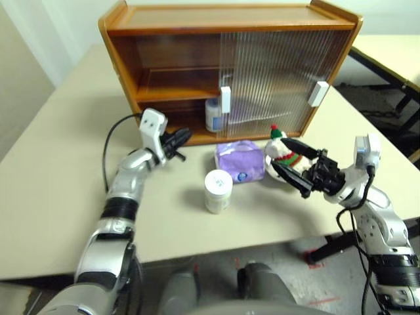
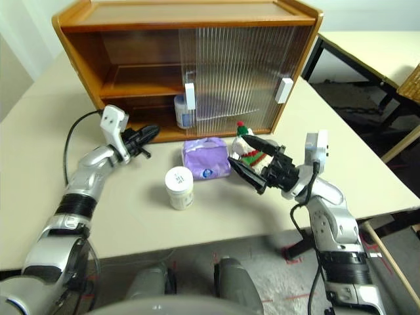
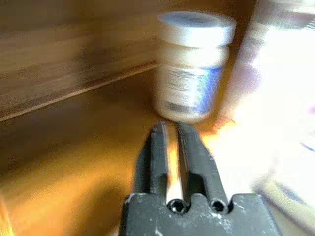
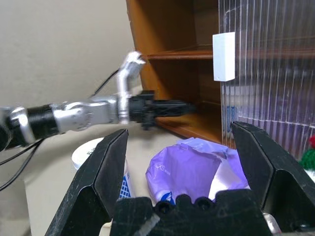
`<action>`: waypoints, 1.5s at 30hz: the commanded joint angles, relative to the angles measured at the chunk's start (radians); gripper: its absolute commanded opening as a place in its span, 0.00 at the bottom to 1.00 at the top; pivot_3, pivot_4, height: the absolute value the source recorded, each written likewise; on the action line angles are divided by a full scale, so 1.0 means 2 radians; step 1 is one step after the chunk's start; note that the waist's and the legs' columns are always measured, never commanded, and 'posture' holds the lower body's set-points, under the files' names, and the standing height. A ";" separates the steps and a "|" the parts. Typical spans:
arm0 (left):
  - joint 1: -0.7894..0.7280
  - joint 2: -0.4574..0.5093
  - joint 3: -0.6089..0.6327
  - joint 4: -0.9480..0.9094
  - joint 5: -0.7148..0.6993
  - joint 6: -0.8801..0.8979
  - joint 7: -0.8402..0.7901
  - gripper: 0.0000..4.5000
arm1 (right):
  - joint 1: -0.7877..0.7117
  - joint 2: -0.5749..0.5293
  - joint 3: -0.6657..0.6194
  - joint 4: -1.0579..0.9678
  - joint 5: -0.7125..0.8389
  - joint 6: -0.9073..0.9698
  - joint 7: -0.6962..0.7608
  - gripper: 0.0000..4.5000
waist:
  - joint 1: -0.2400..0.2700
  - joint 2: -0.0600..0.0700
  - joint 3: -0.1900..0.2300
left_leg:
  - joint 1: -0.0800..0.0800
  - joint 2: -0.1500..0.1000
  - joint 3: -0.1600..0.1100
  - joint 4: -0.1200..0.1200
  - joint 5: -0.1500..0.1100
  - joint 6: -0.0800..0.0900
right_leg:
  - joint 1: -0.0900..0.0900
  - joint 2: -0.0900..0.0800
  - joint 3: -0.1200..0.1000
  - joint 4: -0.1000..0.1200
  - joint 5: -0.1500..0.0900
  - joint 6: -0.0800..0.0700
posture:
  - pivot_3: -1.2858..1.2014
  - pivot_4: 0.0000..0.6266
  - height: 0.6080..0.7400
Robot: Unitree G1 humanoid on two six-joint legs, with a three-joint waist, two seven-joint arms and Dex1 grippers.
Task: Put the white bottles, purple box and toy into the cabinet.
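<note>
Our left gripper (image 1: 178,140) sits at the cabinet (image 1: 230,65) mouth, jaws nearly shut, empty; one bottle (image 1: 213,115) is shelved. Counter (image 1: 59,164) bottle (image 1: 218,191): rigid, slick, grip mid-body. Purple box (image 1: 240,163) squashes, toy (image 1: 283,149) is soft; right gripper (image 1: 293,165) jaws wide, empty.

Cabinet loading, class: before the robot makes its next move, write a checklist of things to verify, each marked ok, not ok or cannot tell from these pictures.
1. One white bottle stands on the bottom level of the cabinet: ok.
2. Left gripper holds nothing, just outside the opening: ok.
3. Cabinet's left side is open for loading: ok.
4. Second white bottle upright on the table: ok.
5. Right gripper open and empty near the purple box and toy: ok.
6. All items stored: not ok; three remain outside.
</note>
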 commanded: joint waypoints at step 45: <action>0.119 0.013 -0.157 -0.075 -0.001 -0.049 -0.234 0.79 | 0.004 -0.039 0.000 -0.002 -0.005 0.014 0.014 1.00 | 0.007 0.002 0.001 | 0.006 0.005 0.001 0.000 0.000 -0.001 | 0.006 0.000 -0.001 -0.001 -0.004 0.001 | 0.54 0.00 1.00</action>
